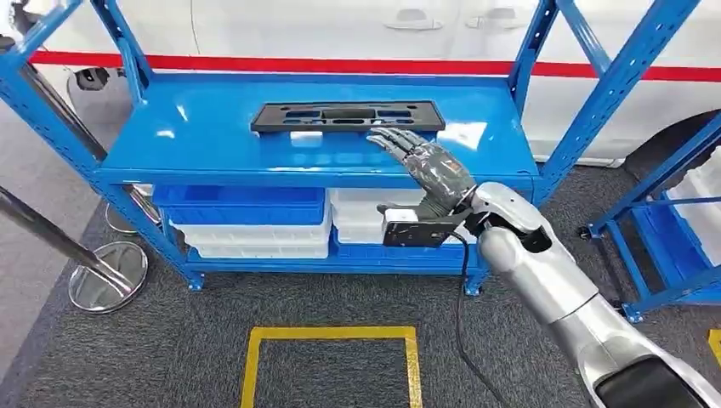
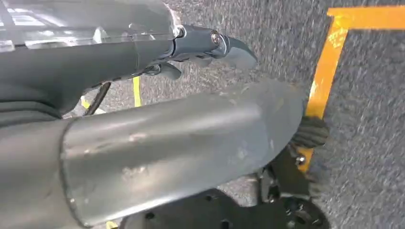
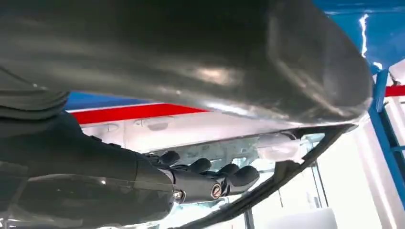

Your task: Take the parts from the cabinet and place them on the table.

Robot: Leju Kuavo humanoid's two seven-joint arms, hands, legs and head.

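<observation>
- No brand, label or writing can be read anywhere.
- The part point(image 1: 347, 116) is a flat, long black plastic panel with slots and cut-outs through it, lying flat on the blue top shelf point(image 1: 212, 140) of the rack, toward the far side and near the middle.
- The right hand point(image 1: 423, 161) reaches over the shelf's near edge, fingers spread and stretched toward the part's right end; the fingertips point(image 1: 384, 138) lie just near of the panel, and I cannot tell whether they touch it. It holds nothing.
- In the right wrist view a car's dark window frame runs just past the outstretched dark fingers point(image 3: 239, 175).
- The left hand point(image 2: 181, 47) hangs over grey carpet point(image 2: 367, 157) beside yellow floor tape point(image 2: 329, 62); its fingers hold nothing, but whether they are spread or curled I cannot tell.
- Blue and white bins point(image 1: 246, 217) sit stacked on the lower shelf.
- A white surface with a red stripe point(image 1: 340, 64) stands behind the rack.
</observation>
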